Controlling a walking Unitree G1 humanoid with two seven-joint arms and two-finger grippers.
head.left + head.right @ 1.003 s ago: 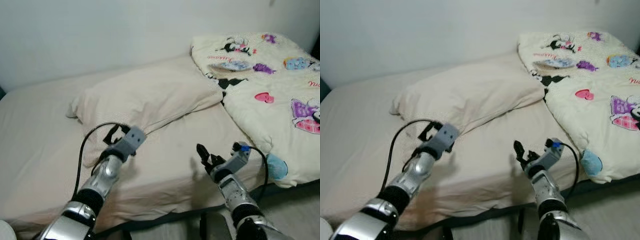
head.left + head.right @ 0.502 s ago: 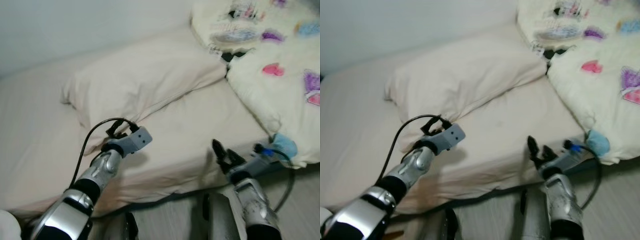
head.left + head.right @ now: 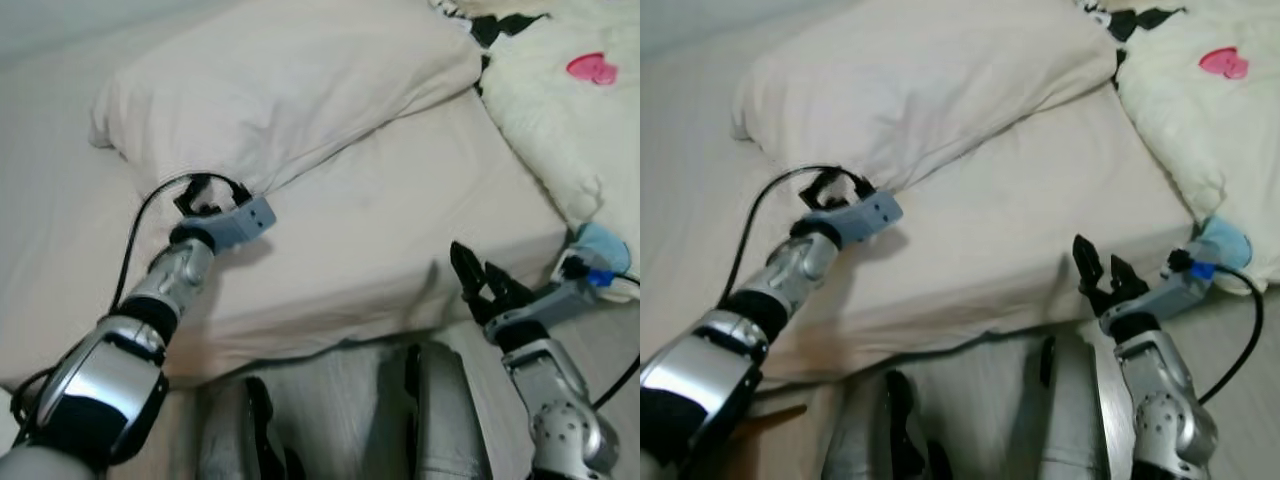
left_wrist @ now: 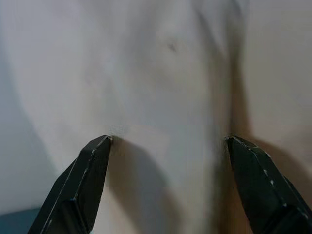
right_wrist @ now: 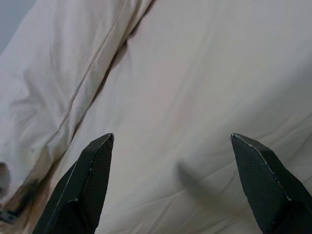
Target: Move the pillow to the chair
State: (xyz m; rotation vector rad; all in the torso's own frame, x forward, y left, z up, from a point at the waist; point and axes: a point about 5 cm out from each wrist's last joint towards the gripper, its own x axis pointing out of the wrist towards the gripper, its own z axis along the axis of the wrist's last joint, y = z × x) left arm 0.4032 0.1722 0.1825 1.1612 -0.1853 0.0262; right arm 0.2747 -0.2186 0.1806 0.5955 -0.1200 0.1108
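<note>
1. The right gripper (image 3: 480, 283) is hovering nearest me, over the front edge of the bed at about five o'clock, its two black fingers spread wide and grasping nothing.
2. The left gripper (image 3: 200, 192) is reaching further in, at about nine o'clock, its fingers parted and empty in the left wrist view, with the fingertips right at the near left edge of the big cream fabric pillow (image 3: 280, 90).
3. The pillow is lying flat on the pale beige bed sheet (image 3: 400, 230), its long axis running from about nine o'clock up toward two o'clock.
4. From the left gripper, the pillow's bulk is lying straight ahead and off toward one o'clock; from the right gripper it is lying well apart, toward eleven o'clock across bare sheet.
5. I am judging the left arm the nearer one for the grab, with the pillow's near edge being the part it would close on.
6. A fluffy cream blanket with a pink heart print (image 3: 560, 110) is lying beyond the right gripper at about two o'clock, just beside the pillow's far right end, so that end may drag on it when lifted.
7. A small light blue patch (image 3: 603, 243) is showing at the blanket's near edge.
8. No chair is showing here.
</note>
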